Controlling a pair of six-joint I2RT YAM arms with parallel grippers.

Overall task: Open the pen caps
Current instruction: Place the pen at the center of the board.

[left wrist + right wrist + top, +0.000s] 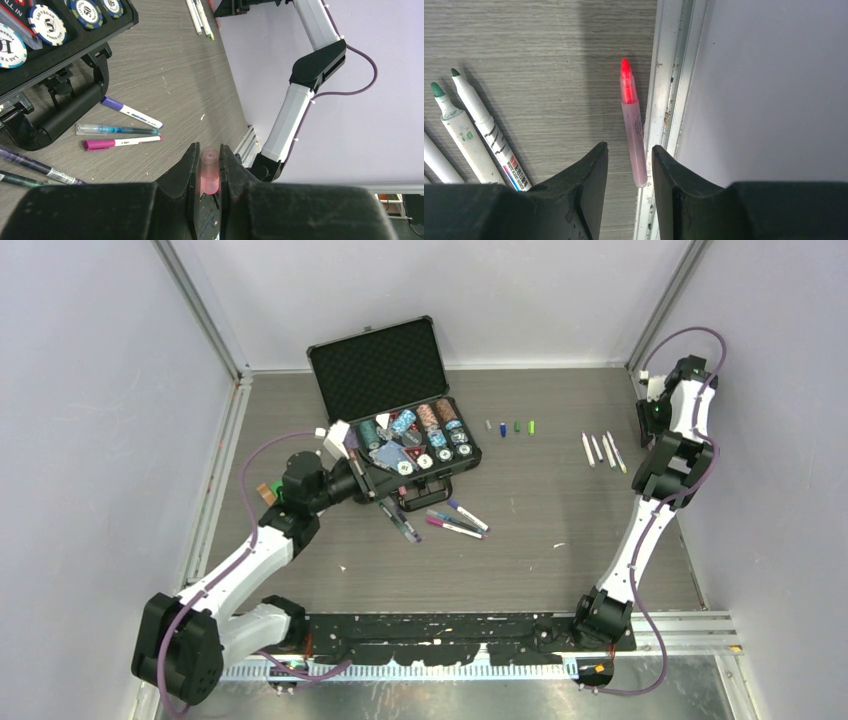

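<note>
My left gripper is shut on a translucent pink pen cap, held roughly level above the table near the case's handle. My right gripper hangs open at the far right wall. Under it an uncapped pink pen with a red tip lies along the wall rail, its rear end between the jaws with a gap on each side. Several uncapped white pens lie left of it, two with green tips. A row of loose pen caps sits mid-table. Capped pens lie in front of the case.
An open black case with poker chips stands at the back left, its handle close to my left gripper. The white rail and the wall bound the right side. More dark pens lie by the case.
</note>
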